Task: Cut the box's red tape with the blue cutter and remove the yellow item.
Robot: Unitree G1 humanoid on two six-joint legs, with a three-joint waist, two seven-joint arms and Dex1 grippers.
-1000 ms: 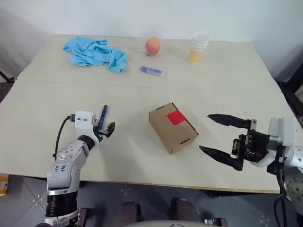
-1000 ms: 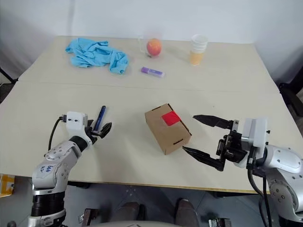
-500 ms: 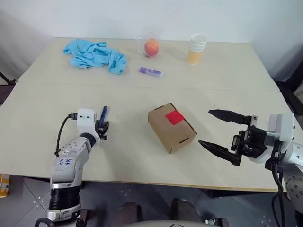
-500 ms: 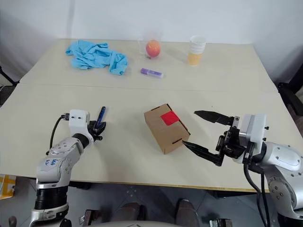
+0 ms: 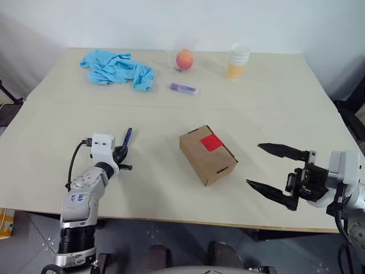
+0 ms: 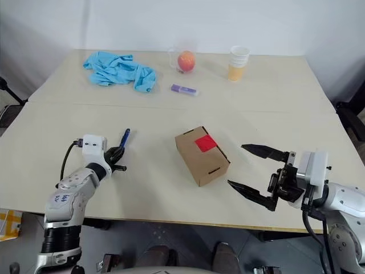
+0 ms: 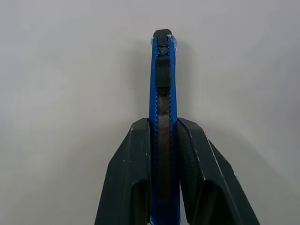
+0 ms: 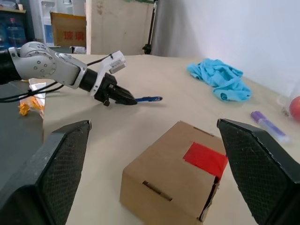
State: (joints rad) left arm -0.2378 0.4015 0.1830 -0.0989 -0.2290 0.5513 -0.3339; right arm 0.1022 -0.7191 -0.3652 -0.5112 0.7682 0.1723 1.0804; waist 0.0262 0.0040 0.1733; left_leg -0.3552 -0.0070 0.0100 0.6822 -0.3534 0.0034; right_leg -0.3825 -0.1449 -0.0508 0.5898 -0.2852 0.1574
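While the pale matte table (image 5: pixel 171 114) spans the whole scene, the box (image 5: pixel 208 154), plain brown cardboard with slot cut-outs, sits closed near its middle, well to the right of my left gripper (image 5: pixel 121 155). My right gripper (image 5: pixel 267 167) hovers just right of the box, its black textured fingers spread wide apart and empty. The red tape (image 5: pixel 211 142), a smooth bright square, lies on the box's top face. My left gripper is clamped on the blue cutter (image 7: pixel 162 108), a slim ridged plastic stick; its long axis runs along my fingers, tip pointing away toward the table's far side
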